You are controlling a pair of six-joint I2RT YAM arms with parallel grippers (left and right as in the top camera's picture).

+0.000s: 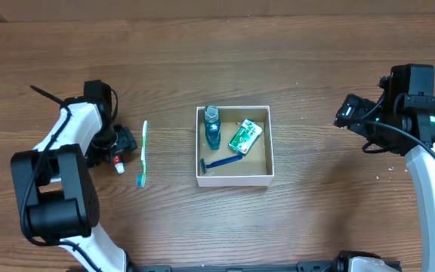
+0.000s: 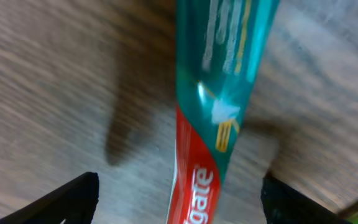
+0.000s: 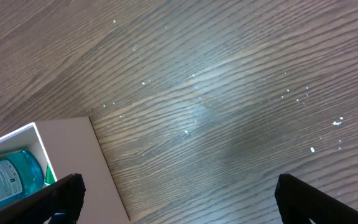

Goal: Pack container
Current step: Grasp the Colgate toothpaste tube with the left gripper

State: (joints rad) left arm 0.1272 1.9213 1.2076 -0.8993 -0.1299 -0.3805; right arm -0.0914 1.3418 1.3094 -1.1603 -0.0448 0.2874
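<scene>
The container (image 1: 234, 179), a shallow square box with white walls and a brown floor, sits in the middle of the wooden counter (image 1: 316, 211). Three things lie inside it. A blue mouthwash bottle (image 1: 212, 127) lies along the left wall. A green packet (image 1: 245, 137) lies tilted in the upper right part. A blue razor (image 1: 221, 162) lies below them, near the front wall.

To the left of the container, apart from it, a green-and-white toothbrush (image 1: 143, 155) lies on the counter with its length running up and down the overhead view.

Just beyond the toothbrush, the left pincer (image 2: 179, 180) hangs over a toothpaste tube (image 2: 210, 124). The tube is green at one end and red at the other, with white lettering. The left wrist view is blurred, but the two dark fingers (image 2: 73, 199) stand wide apart, one on each side of the tube, and neither touches it. In the overhead view only a red bit and a white cap show from under the pincer.

The right pincer (image 3: 179, 180) is well off to the right of the container, over bare wood. Its fingers are spread wide with nothing between them. In the right wrist view a corner of the container and the end of the mouthwash bottle show at the lower left.
</scene>
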